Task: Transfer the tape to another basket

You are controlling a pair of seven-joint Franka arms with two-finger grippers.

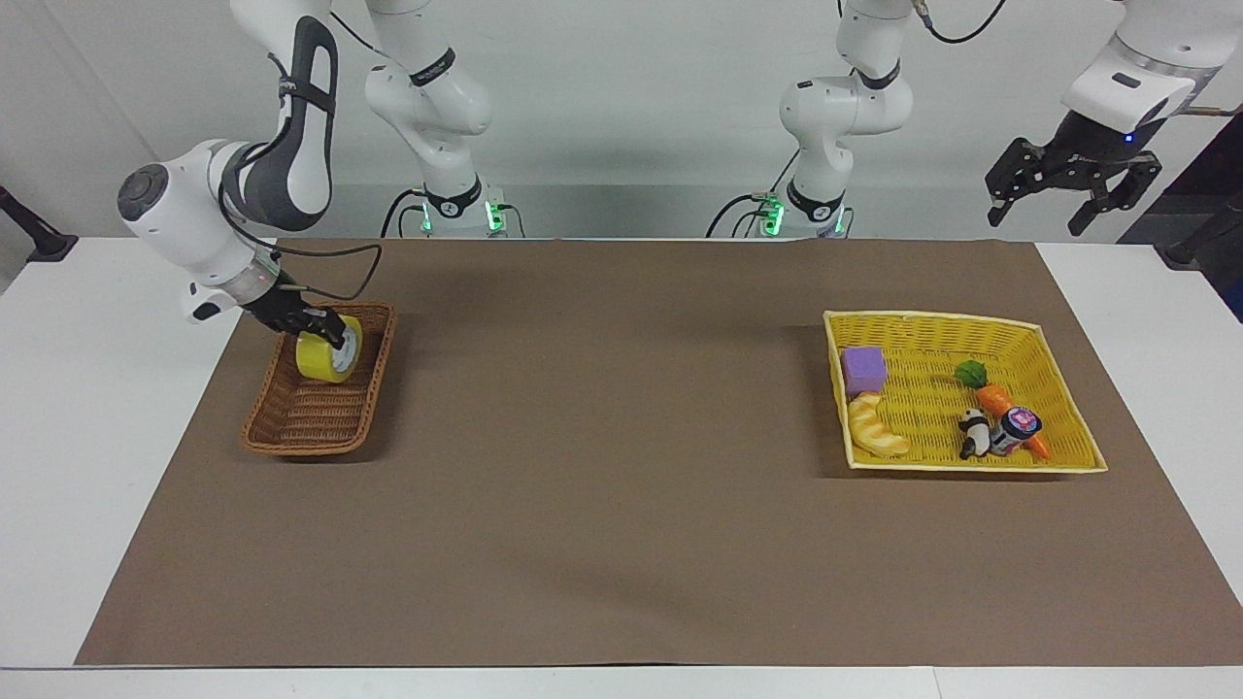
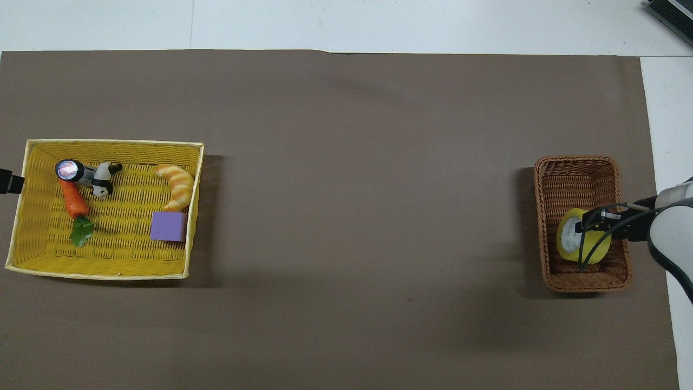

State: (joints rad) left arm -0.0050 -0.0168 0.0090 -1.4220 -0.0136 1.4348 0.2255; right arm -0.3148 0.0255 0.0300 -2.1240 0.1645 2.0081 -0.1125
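The yellow tape [image 1: 323,363] rests tilted in the brown wicker basket [image 1: 306,449], at the end nearer the robots, its white core showing from above. My right gripper [image 1: 325,335] is down at the roll's upper rim and touches it. In the overhead view the tape [image 2: 595,254] sits in the basket [image 2: 576,160] under the right gripper [image 2: 582,227] and its cable. My left gripper [image 1: 1035,223] hangs open and empty, high over the left arm's end of the table, where that arm waits. Only the left gripper's dark tip [image 2: 6,181] shows from above.
A yellow mesh basket [image 1: 932,316] at the left arm's end holds a purple cube [image 1: 863,369], a croissant [image 1: 877,432], a carrot [image 1: 1000,400], a panda figure [image 1: 973,432] and a small jar [image 1: 1018,425]. A brown mat [image 1: 621,485] covers the table between the baskets.
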